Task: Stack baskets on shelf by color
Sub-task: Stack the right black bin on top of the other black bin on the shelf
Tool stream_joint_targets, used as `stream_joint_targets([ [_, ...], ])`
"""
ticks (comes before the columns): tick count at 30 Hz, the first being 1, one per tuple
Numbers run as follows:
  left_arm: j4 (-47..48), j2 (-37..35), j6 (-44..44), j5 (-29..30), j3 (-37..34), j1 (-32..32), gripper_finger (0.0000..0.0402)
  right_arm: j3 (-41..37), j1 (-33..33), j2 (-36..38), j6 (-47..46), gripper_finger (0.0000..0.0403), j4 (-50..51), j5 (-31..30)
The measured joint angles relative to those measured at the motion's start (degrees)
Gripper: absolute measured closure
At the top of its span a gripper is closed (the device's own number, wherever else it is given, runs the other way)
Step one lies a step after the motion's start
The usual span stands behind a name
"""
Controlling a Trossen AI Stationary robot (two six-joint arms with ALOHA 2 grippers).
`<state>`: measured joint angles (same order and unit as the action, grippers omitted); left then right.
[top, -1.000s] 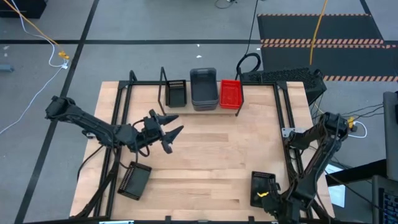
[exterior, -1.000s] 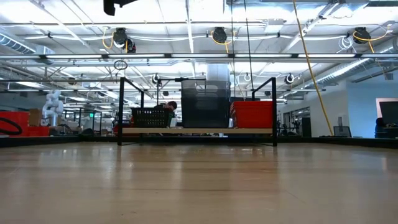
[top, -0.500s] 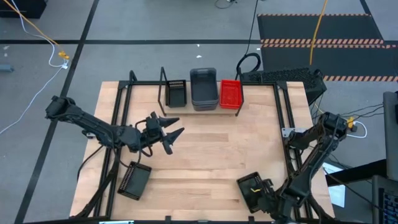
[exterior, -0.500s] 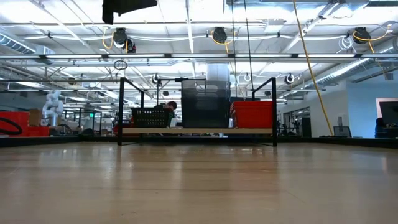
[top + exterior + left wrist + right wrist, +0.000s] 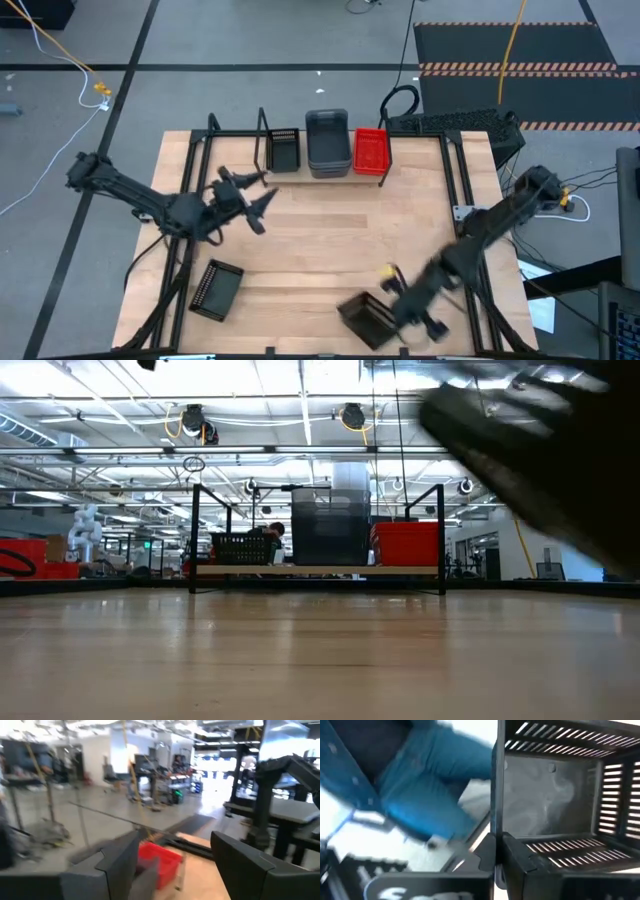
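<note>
My right gripper [image 5: 385, 305] hangs over the table's near edge, shut on a black basket [image 5: 362, 320] that is lifted and tilted; the low view shows it as a dark blur [image 5: 540, 440]. My left gripper [image 5: 262, 195] hovers open and empty above the table's left half, short of the shelf [image 5: 330, 176]. On the shelf board stand a black basket [image 5: 283, 150], a grey stack [image 5: 327, 142] and a red basket [image 5: 370, 150]. Another black basket [image 5: 215, 288] lies on the table near the left front. My right gripper pinches one side wall [image 5: 495, 815] of the black basket, with one finger [image 5: 520, 862] inside the basket and the other outside. The basket is lifted clear of the table and tilted, its open side toward the wrist camera.
Black metal frame rails [image 5: 190, 200] run along the table's left and right sides. A person in blue trousers [image 5: 410, 795] shows beyond the table in the right wrist view. Bare wood lies between the shelf and the near edge.
My right gripper has swung from the near right corner toward the table's left along the near edge, rising and rolling, and has carried the black basket up off the table. My left gripper has risen a little and drawn toward the far left.
</note>
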<state>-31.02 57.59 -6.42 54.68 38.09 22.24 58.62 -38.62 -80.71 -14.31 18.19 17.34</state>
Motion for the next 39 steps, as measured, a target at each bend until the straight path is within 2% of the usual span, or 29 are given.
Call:
stream_joint_targets([
  [5,6.81,-5.86,-5.75,3.02,0.02,-0.04,0.0151,1.85,17.03,-0.9,10.61,0.0399,-1.08,9.58],
  [10,18.02,-9.23,-5.83,10.71,0.02,-1.05,0.0151,15.15,28.8,-8.78,26.14,0.04,5.92,10.85],
  [12,21.5,-9.93,-4.64,13.78,0.02,-1.79,0.0151,22.21,31.83,-11.95,32.08,0.04,9.32,6.81],
  [15,27.29,-10.67,-0.56,17.67,0.02,-2.41,0.0151,31.25,35.48,-15.28,38.86,0.04,13.57,-5.14],
  [18,33.47,-11.18,6.1,19.68,0.02,-2.4,0.0151,36.78,38.63,-17.58,43.27,0.04,13.35,-15.8],
  [21,36.55,-11.2,9.62,20.97,0.02,-2.4,0.0151,40.28,41.56,-19.62,46.87,0.0401,12.25,-20.25],
  [27,35.22,-13.66,6.84,21.51,0.02,-2.39,0.0151,46.75,47.22,-26.15,52.07,0.0401,10.2,-32.62],
  [33,35.89,-16.39,8.23,21.65,0.02,-1.07,0.0151,54.36,50.19,-35.04,52.75,0.0401,14.01,-41.24],
  [39,35.62,-17.41,5.72,21.65,0.04,-0.61,0.0151,55.21,49.61,-39.19,53.11,0.0401,16.37,-41.65],
])
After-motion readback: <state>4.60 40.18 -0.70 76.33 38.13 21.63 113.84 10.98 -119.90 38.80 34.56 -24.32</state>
